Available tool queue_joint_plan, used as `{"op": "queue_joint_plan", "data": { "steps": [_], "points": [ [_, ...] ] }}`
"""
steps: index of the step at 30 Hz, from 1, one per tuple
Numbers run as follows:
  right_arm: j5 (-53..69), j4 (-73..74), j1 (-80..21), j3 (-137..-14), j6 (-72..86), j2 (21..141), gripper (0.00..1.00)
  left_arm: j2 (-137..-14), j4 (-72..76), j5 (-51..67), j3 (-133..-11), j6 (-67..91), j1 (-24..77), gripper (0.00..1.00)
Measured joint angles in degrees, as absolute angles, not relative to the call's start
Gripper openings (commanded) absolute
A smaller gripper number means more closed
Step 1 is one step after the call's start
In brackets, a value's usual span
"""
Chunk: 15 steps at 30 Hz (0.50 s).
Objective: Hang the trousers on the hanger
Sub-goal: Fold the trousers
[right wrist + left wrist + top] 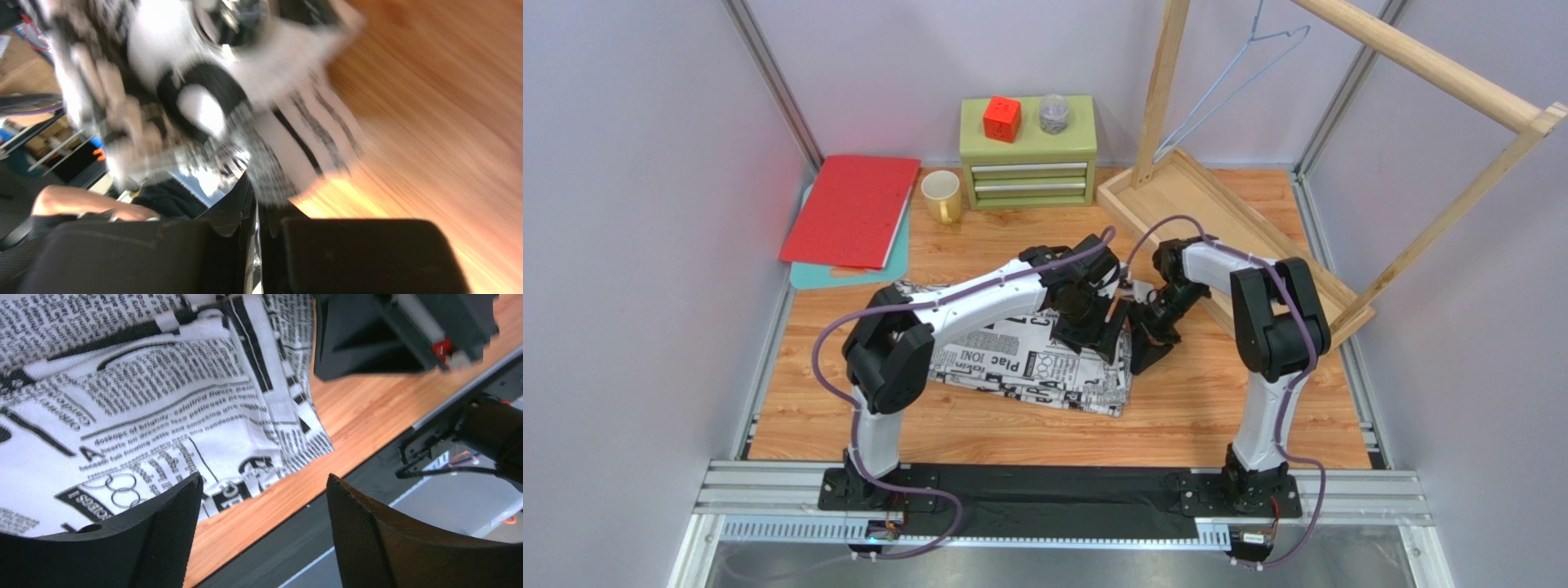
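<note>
Left tool (264, 490) spread over trousers (153, 404), right tool (256, 223) closed alongside

likely robot lab cell: grey panel walls (634, 245), aluminium rail (756, 490)

The trousers (1038, 361) are soft matt cloth, finely woven and printed in black. The table (1210, 417) is smooth wood-grain with a light sheen. At upper right, the hanger (1232, 88) is thin wire and the rack (1431, 64) bare pale wood. The left gripper (264, 505) has matt black, finely pitted jaws.
</note>
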State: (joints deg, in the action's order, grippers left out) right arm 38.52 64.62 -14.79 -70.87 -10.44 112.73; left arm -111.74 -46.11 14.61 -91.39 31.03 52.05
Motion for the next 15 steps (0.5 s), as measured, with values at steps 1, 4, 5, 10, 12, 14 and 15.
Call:
{"op": "queue_joint_plan", "data": {
  "steps": [1, 4, 5, 10, 12, 14, 15],
  "points": [
    [37.8, 65.1, -14.2, -71.0, -10.9, 112.2, 0.17, -110.6, -45.8, 14.7, -90.8, 29.8, 52.1, 0.84],
    [36.0, 67.2, -12.9, -72.0, -13.3, 108.8, 0.29, -102.3, -44.8, 17.4, -85.4, 24.8, 50.7, 0.83],
    [35.6, 68.2, -12.6, -72.6, -14.1, 107.1, 0.31, -98.5, -44.8, 19.0, -83.3, 22.8, 49.6, 0.83],
    [35.3, 71.1, -14.5, -77.5, -17.3, 99.1, 0.47, -83.2, -46.8, 31.8, -77.5, 9.6, 27.6, 0.81],
    [35.4, 71.0, -17.4, -79.3, -17.4, 97.6, 0.47, -83.9, -48.9, 34.4, -78.1, 3.6, 16.1, 0.79],
    [35.5, 70.2, -21.2, -80.8, -17.3, 97.7, 0.47, -87.7, -52.1, 35.6, -79.0, -1.6, 8.9, 0.78],
    [35.6, 69.8, -23.3, -81.5, -17.1, 98.5, 0.46, -90.1, -53.4, 35.8, -79.1, -4.2, 6.4, 0.78]
  ]
}}
